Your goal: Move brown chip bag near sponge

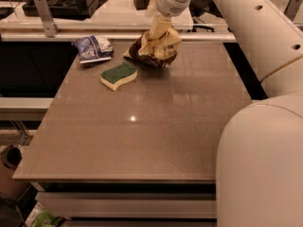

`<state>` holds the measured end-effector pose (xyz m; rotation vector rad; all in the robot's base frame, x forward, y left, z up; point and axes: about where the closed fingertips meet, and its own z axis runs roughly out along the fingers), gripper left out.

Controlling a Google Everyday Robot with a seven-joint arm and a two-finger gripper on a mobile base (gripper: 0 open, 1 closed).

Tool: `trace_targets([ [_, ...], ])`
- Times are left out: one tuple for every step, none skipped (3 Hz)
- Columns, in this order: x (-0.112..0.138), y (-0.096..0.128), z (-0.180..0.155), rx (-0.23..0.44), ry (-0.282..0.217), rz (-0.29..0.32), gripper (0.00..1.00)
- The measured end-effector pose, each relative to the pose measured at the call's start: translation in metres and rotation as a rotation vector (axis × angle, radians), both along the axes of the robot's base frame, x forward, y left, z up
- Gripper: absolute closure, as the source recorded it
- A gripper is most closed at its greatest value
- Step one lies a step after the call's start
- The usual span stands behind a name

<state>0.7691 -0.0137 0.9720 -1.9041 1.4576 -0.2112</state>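
Camera view: the gripper (pixel 160 25) is seen at 12 o'clock over the table (pixel 142 141), right at the pale upper end of the chip bag (pixel 154 48). Whether the bag is clasped or has been let go cannot be told, as the tool's tip is lost against the bag's top.

The bag is found at the far edge of the table, leaning with its dark end down toward 8 o'clock. It appears to touch the surface, though this cannot be confirmed. The sponge (pixel 118 74) lies flat, green side up, at 8 o'clock from the bag, near it but apart, with a narrow strip of table between them. By this placing the task is judged nearly or wholly met. The bag seems to have been brought in from above so that the sponge is not pushed.

A blue bag (pixel 93 47) is set at 11 o'clock from the sponge, near the far left edge. Little room is left behind the chip bag, where a rail (pixel 118 36) runs along the edge. Wide room is left toward 6 o'clock and 4 o'clock. Clear space above is left for a straight lift.
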Motion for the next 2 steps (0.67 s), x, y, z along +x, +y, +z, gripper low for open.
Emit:
trace_targets([
  [0.0007,0.0021,-0.0033,-0.001,0.004,0.003,0.0],
  [0.0007,0.0021,-0.0033,-0.001,0.004,0.003,0.0],
])
